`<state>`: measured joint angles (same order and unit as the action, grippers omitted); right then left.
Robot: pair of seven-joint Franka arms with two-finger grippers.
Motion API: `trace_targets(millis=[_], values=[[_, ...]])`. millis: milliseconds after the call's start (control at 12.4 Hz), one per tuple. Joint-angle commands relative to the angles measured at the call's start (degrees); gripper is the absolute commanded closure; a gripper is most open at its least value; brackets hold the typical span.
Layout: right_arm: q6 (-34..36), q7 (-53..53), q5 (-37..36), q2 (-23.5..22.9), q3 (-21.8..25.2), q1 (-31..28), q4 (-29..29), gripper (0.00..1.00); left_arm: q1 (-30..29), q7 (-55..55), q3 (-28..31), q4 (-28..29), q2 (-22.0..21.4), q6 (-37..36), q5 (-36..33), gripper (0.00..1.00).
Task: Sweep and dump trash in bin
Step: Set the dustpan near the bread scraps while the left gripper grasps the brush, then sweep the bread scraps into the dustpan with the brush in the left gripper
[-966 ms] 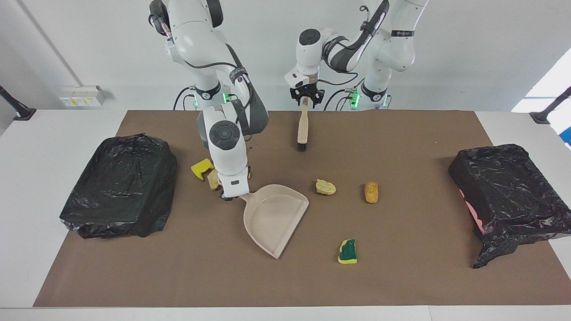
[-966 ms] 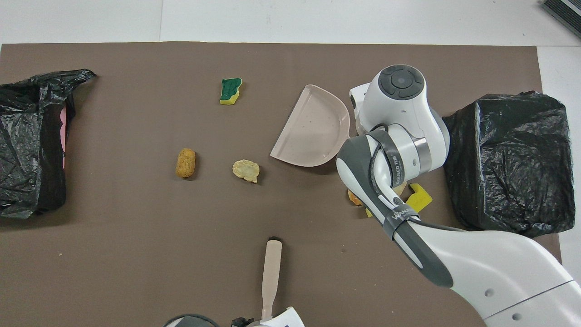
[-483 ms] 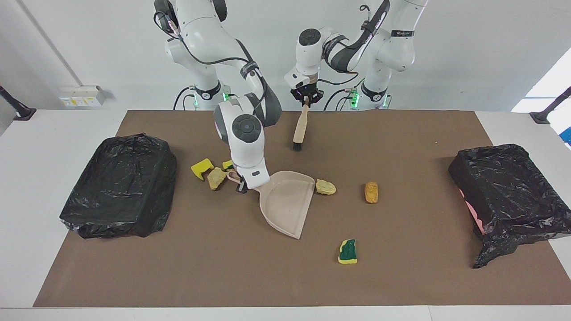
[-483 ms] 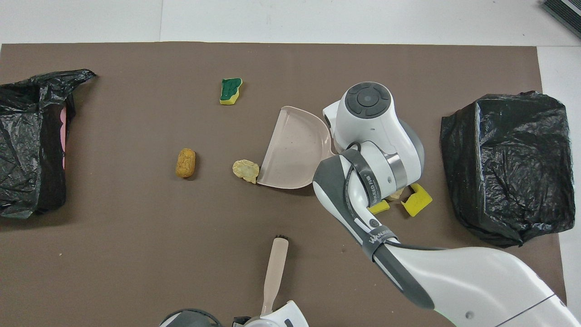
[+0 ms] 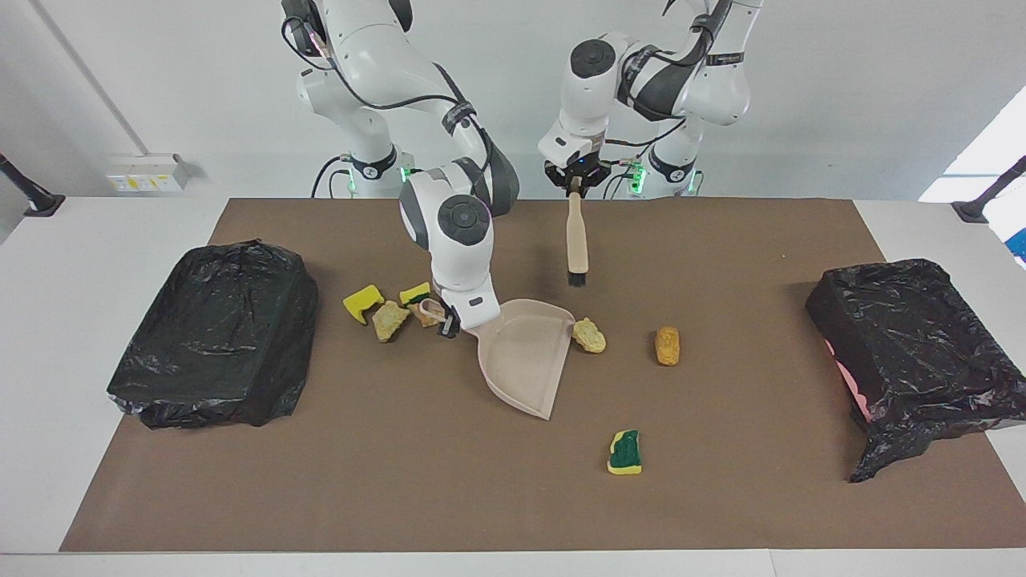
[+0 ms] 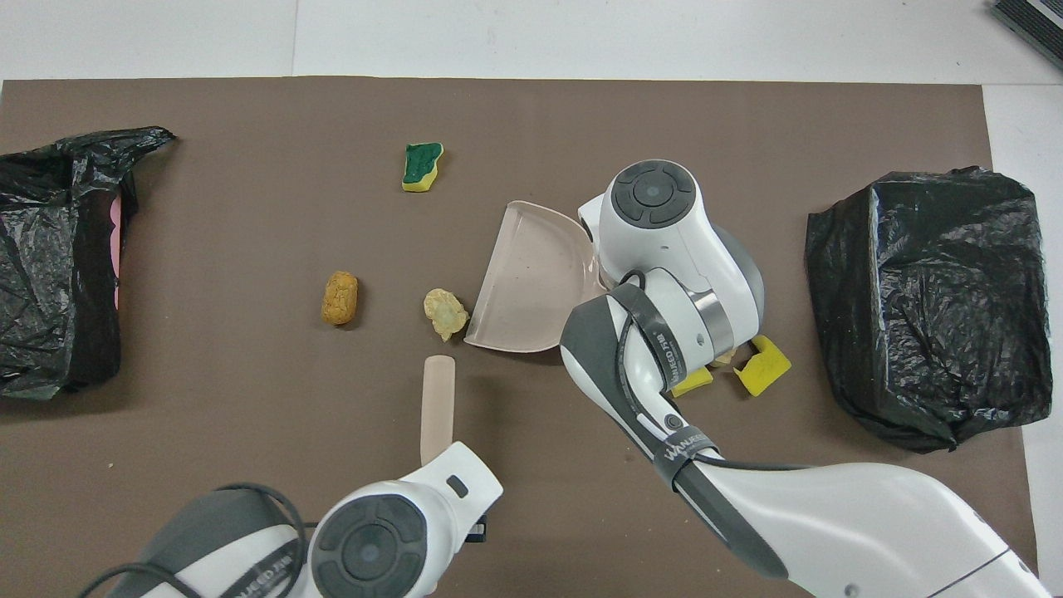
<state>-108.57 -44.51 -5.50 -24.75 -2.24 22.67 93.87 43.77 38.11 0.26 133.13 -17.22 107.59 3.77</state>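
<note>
The right gripper (image 5: 449, 324) is clamped on the dustpan (image 5: 525, 361), its open edge against a pale scrap (image 5: 589, 335) (others lie scattered). The left gripper (image 5: 574, 186) pinches the brush (image 5: 575, 240) over the mat: next, sweep it in.

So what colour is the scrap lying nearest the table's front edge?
Green on top with a yellow base; clearest in the facing view.

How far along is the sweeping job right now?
Done: nothing, the dustpan holds no scraps. In hand: the right pincer grips the dustpan's handle, its mouth beside a tan scrap; the left pincer holds the brush above the mat. Left: all visible trash, then dumping it.
</note>
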Motion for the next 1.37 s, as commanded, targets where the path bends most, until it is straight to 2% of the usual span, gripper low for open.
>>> trace_targets(millis=[0,242,483,644,805,1047,1288], values=[[-1.81,-2.15,-1.79,1.72,-0.49,-0.96,2.37,1.00,-8.58,-1.63,-0.70,-1.20,-0.45,-2.31,-2.80,1.00],[-5.07,-3.74,-1.27,1.10,-0.57,-0.26,2.99,1.00,-20.61,-8.73,-0.62,-1.29,2.26,0.58,-3.76,1.00],[-6.04,-2.77,-0.65,0.84,-0.75,0.35,2.72,1.00,-27.23,-10.25,-0.53,-1.55,8.49,5.67,-7.19,1.00],[-5.60,0.98,0.75,1.01,-0.75,1.23,2.72,1.00,-28.65,-10.60,-0.62,-1.55,12.28,10.33,-8.52,1.00],[-4.20,6.17,0.93,1.45,-0.75,2.20,2.99,1.00,-28.22,-11.04,-0.88,-1.47,14.31,10.88,-8.43,1.00],[-4.02,8.47,2.06,1.45,-1.36,2.29,2.99,1.00,-22.87,-11.39,-1.14,-1.47,15.46,12.72,-6.94,1.00],[-3.49,8.65,2.16,1.45,-1.37,2.29,2.90,1.00,-16.90,-13.23,-1.23,-1.47,15.63,18.34,1.31,1.00]])
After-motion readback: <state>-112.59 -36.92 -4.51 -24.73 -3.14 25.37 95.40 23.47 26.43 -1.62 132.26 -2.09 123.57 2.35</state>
